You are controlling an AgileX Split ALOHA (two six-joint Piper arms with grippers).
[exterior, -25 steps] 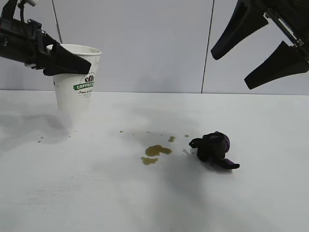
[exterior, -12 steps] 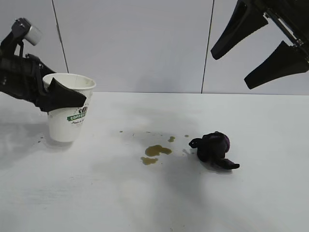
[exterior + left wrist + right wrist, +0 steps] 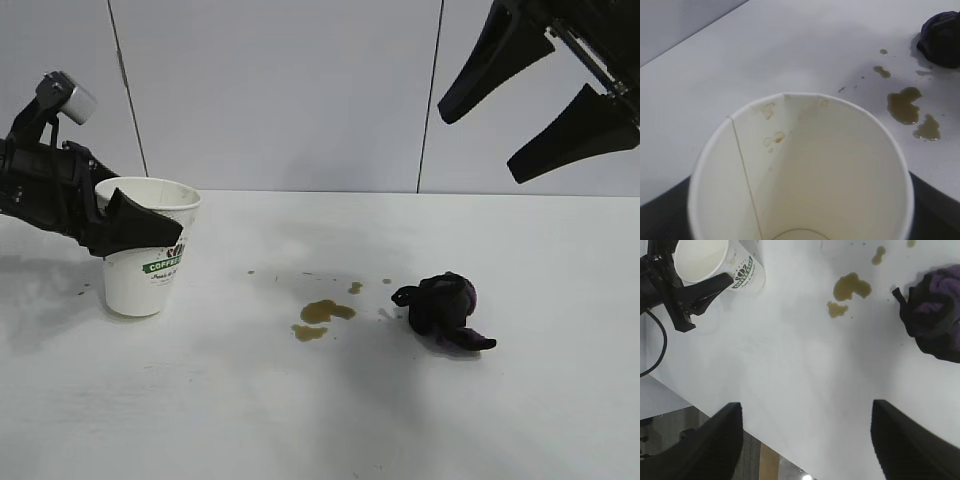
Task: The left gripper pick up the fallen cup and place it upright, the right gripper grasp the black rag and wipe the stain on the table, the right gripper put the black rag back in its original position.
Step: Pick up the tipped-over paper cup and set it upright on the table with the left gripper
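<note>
The white paper cup (image 3: 140,285) with its green logo stands upright on the white table (image 3: 300,420) at the left. My left gripper (image 3: 150,228) is shut on the cup just below its rim. One black finger (image 3: 150,230) crosses the front of the cup and the other is hidden behind it. The left wrist view looks down into the empty cup (image 3: 805,175). The yellowish-brown stain (image 3: 322,315) lies mid-table. Just to its right sits the black rag (image 3: 440,305). My right gripper (image 3: 477,148) hangs open high above the rag, holding nothing.
Tiny droplets (image 3: 356,287) dot the table behind the main blotch. The right wrist view shows the table's edge (image 3: 765,437) with floor beyond. A grey panelled wall (image 3: 300,90) stands behind the table.
The left gripper has brought the cup down from the air and slightly left, and its base now rests on the table. The right arm and the rag have not moved.
</note>
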